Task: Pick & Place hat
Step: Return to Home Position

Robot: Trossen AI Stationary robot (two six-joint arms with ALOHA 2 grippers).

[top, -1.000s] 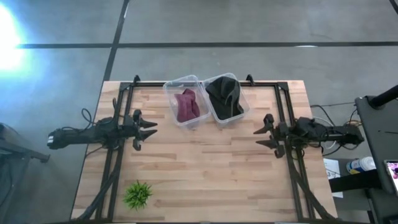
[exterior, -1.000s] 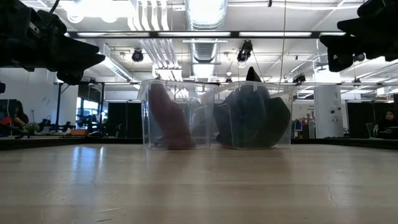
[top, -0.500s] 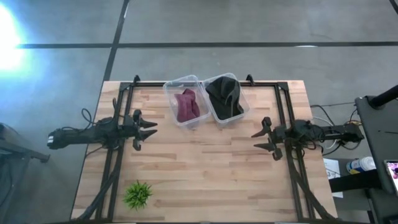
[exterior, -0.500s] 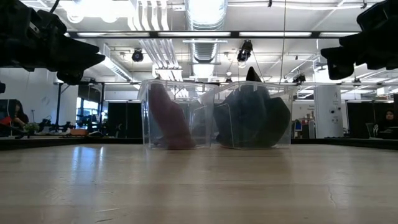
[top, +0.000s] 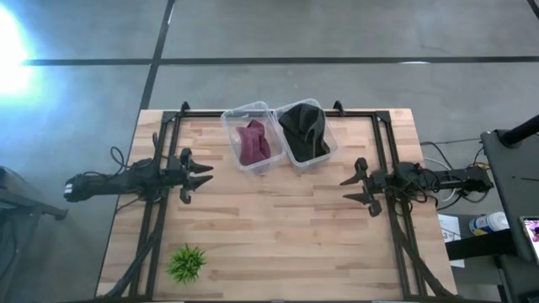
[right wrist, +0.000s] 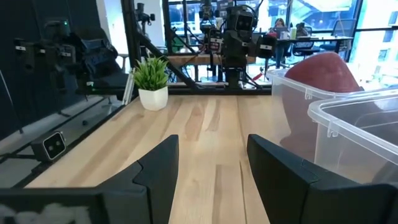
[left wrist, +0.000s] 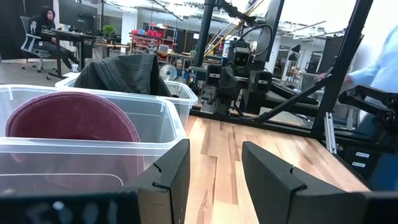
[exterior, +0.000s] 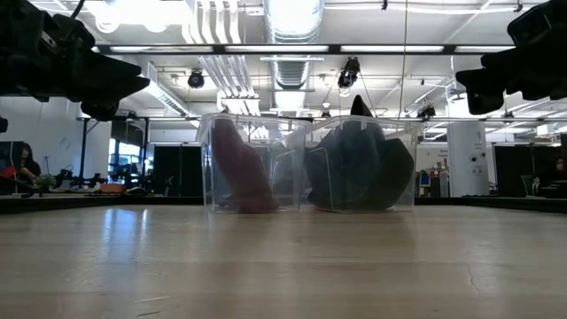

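Observation:
A maroon hat (top: 253, 141) lies in the left clear bin (top: 249, 137), and a black hat (top: 304, 128) fills the right clear bin (top: 308, 135); both bins stand side by side at the table's far edge. My left gripper (top: 208, 176) hovers open over the left part of the table, pointing right, with the maroon hat (left wrist: 73, 118) ahead in its wrist view. My right gripper (top: 345, 188) hovers open over the right part, pointing left, near of the black hat's bin. Neither touches anything.
A small green potted plant (top: 186, 263) stands near the table's near-left corner. Black frame rails (top: 165, 160) run along the left and right sides of the wooden table (top: 278, 227). A person's sleeve (left wrist: 379, 56) shows beyond the table in the left wrist view.
My right gripper has moved a little lower, staying open. The left arm and both hats have kept still.

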